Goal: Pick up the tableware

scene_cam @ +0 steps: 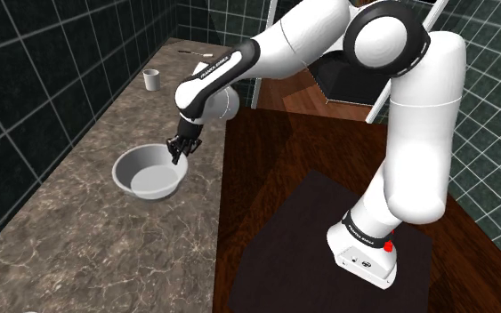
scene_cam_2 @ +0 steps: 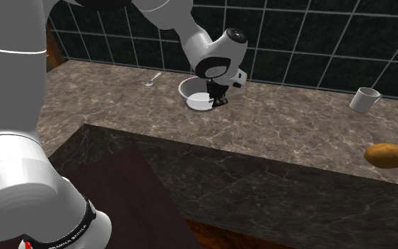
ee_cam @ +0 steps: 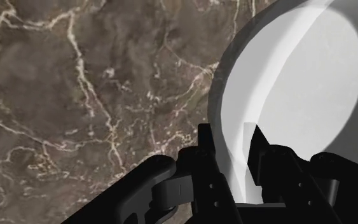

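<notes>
The end effector [scene_cam: 179, 151] is clamped on the near rim of the bowl [scene_cam: 125, 171]. In the wrist view its two fingers [ee_cam: 206, 149] straddle the wall, one inside and one outside, with only the pale wall between them. The end effector [ee_cam: 231, 137] points down, and the bowl [ee_cam: 311, 76] shows a smooth, light grey inside. In the second exterior view the end effector [scene_cam_2: 218, 99] hangs over the right side of the bowl [scene_cam_2: 192, 88], under the white wrist of the arm [scene_cam_2: 215, 53].

The bowl sits upright on the desk [scene_cam: 79, 231], a brown marbled stone top with pale veins [ee_cam: 75, 95]. It is close to the tiled wall [scene_cam: 26, 80]. The desk [scene_cam_2: 296, 134] runs along that wall as a long strip.

A thin spoon [scene_cam_2: 153, 78] lies just beside the bowl, on the second exterior view's left. A small white cup [scene_cam: 151, 79] stands well apart from the bowl, farther along the desk near the wall. In the second exterior view the cup [scene_cam_2: 365, 99] is far to the right. A rounded orange-brown lump [scene_cam_2: 387, 155] lies in front of it, nearer the camera.

The wall [scene_cam_2: 317, 42] is covered in dark, almost black square tiles with light grout, and it turns a corner at the far end of the desk. The stand [scene_cam: 302, 249] has a dark top and reddish wood-grain edges. It butts against the desk's near edge. The arm [scene_cam: 399, 107] rises from it and reaches over to the bowl.
</notes>
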